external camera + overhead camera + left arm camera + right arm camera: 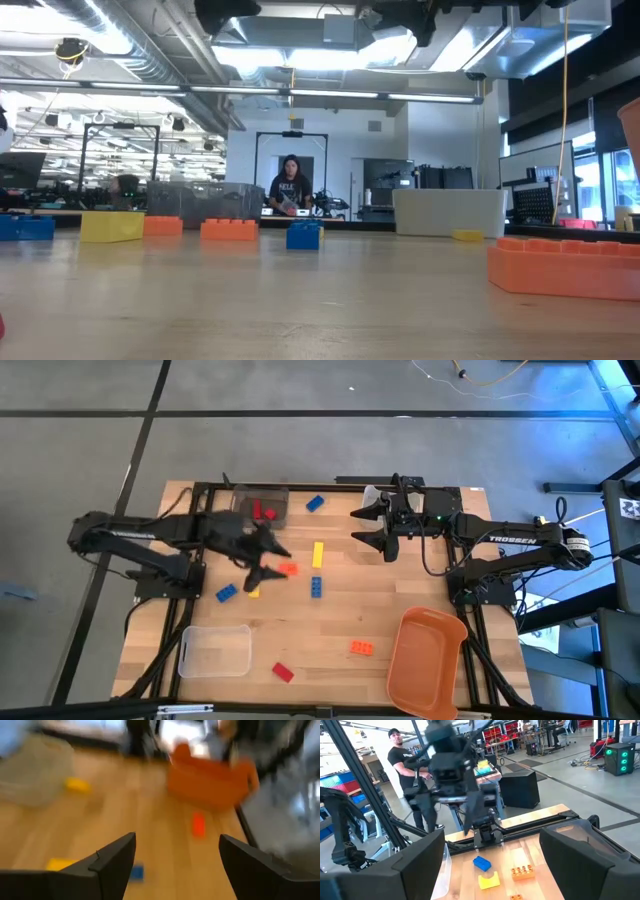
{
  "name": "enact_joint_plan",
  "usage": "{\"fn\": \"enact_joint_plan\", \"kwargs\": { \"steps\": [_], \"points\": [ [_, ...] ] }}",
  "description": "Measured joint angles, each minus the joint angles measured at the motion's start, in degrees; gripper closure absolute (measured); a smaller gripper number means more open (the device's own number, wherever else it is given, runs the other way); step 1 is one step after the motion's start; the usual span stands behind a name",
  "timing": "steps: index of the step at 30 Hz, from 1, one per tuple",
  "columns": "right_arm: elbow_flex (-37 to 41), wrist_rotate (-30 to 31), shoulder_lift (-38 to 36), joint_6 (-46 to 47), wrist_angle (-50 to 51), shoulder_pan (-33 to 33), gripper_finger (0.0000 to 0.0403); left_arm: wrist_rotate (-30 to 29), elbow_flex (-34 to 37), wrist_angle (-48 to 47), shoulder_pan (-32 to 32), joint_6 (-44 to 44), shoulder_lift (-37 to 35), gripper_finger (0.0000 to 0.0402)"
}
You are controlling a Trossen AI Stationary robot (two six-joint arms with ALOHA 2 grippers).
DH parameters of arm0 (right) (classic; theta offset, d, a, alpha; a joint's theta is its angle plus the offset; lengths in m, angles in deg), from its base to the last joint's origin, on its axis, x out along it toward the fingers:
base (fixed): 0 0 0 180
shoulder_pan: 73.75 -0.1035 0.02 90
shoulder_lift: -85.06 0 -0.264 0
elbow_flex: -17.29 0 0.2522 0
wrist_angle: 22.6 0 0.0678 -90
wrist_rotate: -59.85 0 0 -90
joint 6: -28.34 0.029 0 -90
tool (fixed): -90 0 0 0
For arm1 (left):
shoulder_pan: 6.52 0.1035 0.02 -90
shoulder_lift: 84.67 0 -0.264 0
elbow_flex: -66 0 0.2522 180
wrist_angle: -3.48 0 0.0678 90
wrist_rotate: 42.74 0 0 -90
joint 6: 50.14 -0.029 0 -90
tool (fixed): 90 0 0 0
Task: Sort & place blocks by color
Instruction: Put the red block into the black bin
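Observation:
Small studded blocks lie flat and scattered on the wooden table: blue (315,503), yellow (318,553), blue (316,587), orange (288,568), blue (227,593), a yellow one (252,592), orange (361,648) and red (283,672). Red blocks (262,511) lie in the dark bin (281,495). My left gripper (272,558) hovers open above the orange and yellow blocks near the table's middle; its wrist view shows nothing between the fingers (177,840). My right gripper (368,527) hangs open over the far middle of the table, empty (492,837).
A clear bin (215,650) sits at the near left and an orange bin (428,660) at the near right. The dark bin stands at the far left, beside the left arm. A person (402,775) stands in the room beyond the table.

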Motion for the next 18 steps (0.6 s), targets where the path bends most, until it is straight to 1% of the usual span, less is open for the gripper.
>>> {"fn": "enact_joint_plan", "kwargs": {
  "steps": [2,5,8,11,14,18],
  "points": [
    [0.0,0.0,0.0,-0.02,0.0,0.04,0.0076,0.12,-4.72,-5.68,-3.67,-2.47,4.41,0.0125],
    [0.0,0.01,0.0,-1.52,0.11,0.05,0.0076,-0.33,-9.92,-10.8,-9.76,-6.18,10.1,0.0125],
    [0.0,0.04,0.0,-3.11,0.48,0.05,0.0076,-2.68,-13.58,-12.16,-15.93,-8.77,16.08,0.0125],
    [0.0,0.04,-0.02,-3.17,0.48,0.05,0.0076,-4.22,-16.57,-12.29,-21.07,-8.94,22.29,0.0125],
    [0.0,0.13,-0.02,-4.57,0.5,0.05,0.0076,-5.41,-19.2,-12.23,-25.4,-9.02,28.1,0.0125],
    [0.0,0.12,-0.02,-5.45,0.51,0.05,0.0076,-6.71,-21.85,-12.24,-29.66,-8.76,35.44,0.0125]
  ]
}}
